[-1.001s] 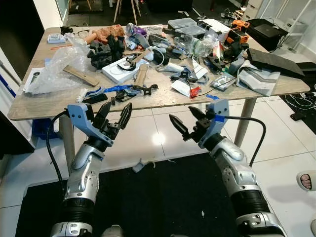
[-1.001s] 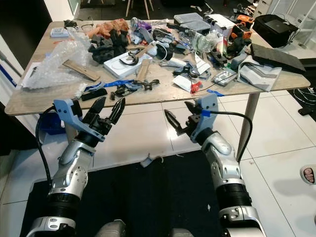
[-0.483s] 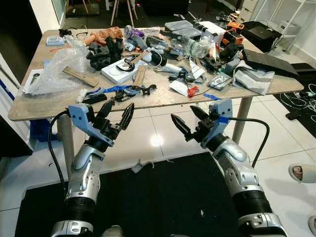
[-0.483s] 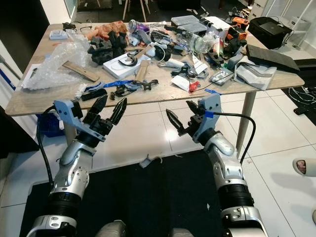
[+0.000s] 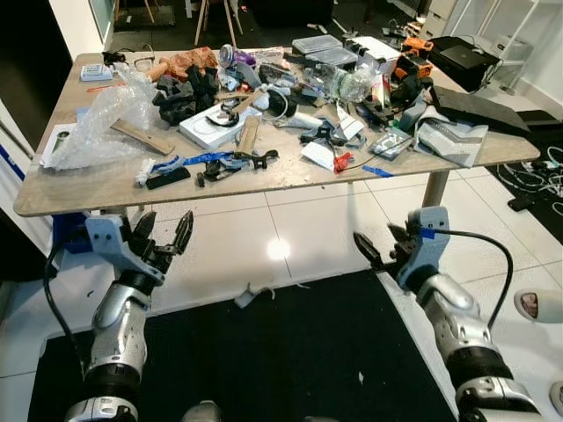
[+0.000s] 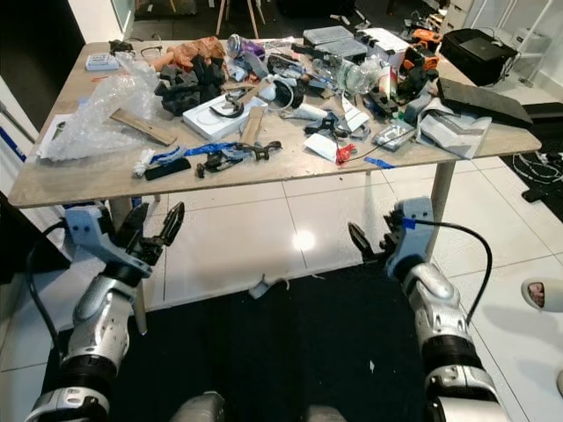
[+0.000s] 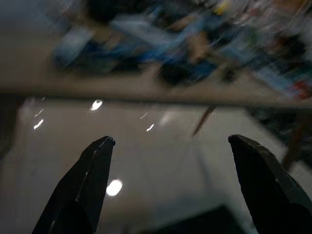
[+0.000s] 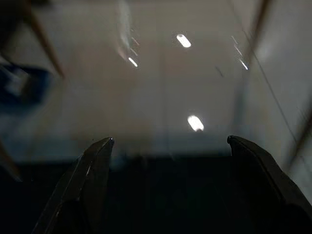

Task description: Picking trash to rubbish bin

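The likeliest trash within reach is a crumpled scrap [image 5: 249, 295] lying on the white tiled floor [image 5: 308, 237] at lower centre of the head views, just at the front edge of the black mat [image 5: 290, 360] and below the desk [image 5: 79, 189]. It is judged light, soft and easily crushed; it should tolerate a pinch across its raised middle fold, though it may slide on the glossy tile if nudged sideways.

The left gripper [image 5: 161, 241] hangs at lower left with its jaws spread and empty. The right gripper [image 5: 380, 246] hangs at lower right, jaws likewise apart, holding nothing. Both are well apart from the scrap.

No rubbish bin can be identified. The scrap's material cannot be told, paper or plastic. The desk's clutter, including a clear plastic bag [image 5: 101, 119] at upper left, may hold further trash, but this is uncertain. Both wrist views are blurred.
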Robot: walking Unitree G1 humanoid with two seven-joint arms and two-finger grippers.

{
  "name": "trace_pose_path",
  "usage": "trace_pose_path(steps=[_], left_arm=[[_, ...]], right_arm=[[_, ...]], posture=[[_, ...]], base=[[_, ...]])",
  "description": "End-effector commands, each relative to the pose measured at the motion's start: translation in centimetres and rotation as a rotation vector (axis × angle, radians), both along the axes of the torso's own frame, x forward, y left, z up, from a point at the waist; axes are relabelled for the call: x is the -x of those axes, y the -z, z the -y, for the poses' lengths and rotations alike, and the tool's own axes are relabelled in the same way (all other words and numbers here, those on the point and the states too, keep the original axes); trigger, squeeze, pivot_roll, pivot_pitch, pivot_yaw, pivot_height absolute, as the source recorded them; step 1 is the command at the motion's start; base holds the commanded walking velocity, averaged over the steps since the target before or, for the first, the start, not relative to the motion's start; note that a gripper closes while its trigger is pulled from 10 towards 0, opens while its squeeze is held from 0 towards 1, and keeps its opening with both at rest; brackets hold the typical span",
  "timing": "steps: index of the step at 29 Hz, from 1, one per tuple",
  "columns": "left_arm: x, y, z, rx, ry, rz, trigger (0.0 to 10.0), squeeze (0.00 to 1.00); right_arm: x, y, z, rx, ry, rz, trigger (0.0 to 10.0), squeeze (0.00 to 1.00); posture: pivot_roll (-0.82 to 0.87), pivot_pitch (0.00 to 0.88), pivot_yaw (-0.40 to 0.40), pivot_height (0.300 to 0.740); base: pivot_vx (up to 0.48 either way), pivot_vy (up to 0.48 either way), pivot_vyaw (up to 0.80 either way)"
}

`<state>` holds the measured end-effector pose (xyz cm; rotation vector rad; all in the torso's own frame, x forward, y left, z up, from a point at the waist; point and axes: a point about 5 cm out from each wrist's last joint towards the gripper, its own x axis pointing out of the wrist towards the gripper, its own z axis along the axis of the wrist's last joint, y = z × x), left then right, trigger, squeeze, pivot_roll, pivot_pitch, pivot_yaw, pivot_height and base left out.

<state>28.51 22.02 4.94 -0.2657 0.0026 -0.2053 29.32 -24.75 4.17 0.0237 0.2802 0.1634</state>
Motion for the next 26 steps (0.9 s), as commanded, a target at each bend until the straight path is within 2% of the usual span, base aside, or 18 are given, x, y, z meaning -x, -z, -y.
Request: trace_pose_path(steps=[1,2,9,11,12,13,18,23,26], left_arm=[[0.4,0.7,-0.5,-0.025,-0.023,-0.037,10.0,0.0],[0.7,1.5,-0.9,-0.037,-0.055,-0.082,10.0,0.0],[0.8,2.8,-1.9,-0.065,-0.132,-0.197,10.0,0.0],[1.2,3.7,-2.9,-0.078,-0.169,-0.289,10.0,0.0],[1.2,3.7,-2.9,-0.078,-0.169,-0.289,10.0,0.0],[1.5,4.1,-3.3,-0.081,-0.186,-0.33,10.0,0.0],[1.8,4.6,-3.9,-0.102,-0.204,-0.395,10.0,0.0],[1.5,4.7,-4.1,-0.139,-0.205,-0.459,10.0,0.0],[1.6,4.9,-4.6,-0.139,-0.246,-0.501,10.0,0.0]], right_arm=[[0.7,0.8,0.7,0.016,0.035,-0.032,10.0,0.0],[0.9,1.1,1.0,0.022,0.049,-0.045,10.0,0.0],[0.9,1.7,1.6,0.049,0.094,-0.097,10.0,0.0],[1.0,2.3,2.1,0.07,0.142,-0.164,10.0,0.0],[1.0,2.3,2.1,0.07,0.142,-0.164,10.0,0.0],[1.3,2.6,2.4,0.079,0.168,-0.195,10.0,0.0],[1.6,3.0,2.9,0.099,0.2,-0.238,10.0,0.0],[2.2,3.6,3.6,0.135,0.251,-0.308,10.0,0.0],[2.3,3.7,3.8,0.149,0.285,-0.332,10.0,0.0]], posture=[[0.01,0.0,-0.026,0.74],[0.01,0.0,-0.026,0.74],[0.01,0.0,-0.022,0.74],[0.01,0.0,-0.022,0.74],[0.01,0.0,-0.022,0.74],[0.01,0.0,-0.018,0.74],[0.01,0.0,-0.014,0.74],[0.01,0.0,-0.014,0.74],[0.02,0.0,-0.015,0.74]], base=[[0.0,0.0,0.0],[0.0,0.0,0.0],[0.0,0.0,0.0],[0.0,0.0,0.0],[0.0,0.0,0.0],[0.0,0.0,0.0],[0.0,0.0,0.0],[0.0,0.0,0.0],[0.0,0.0,0.0]])
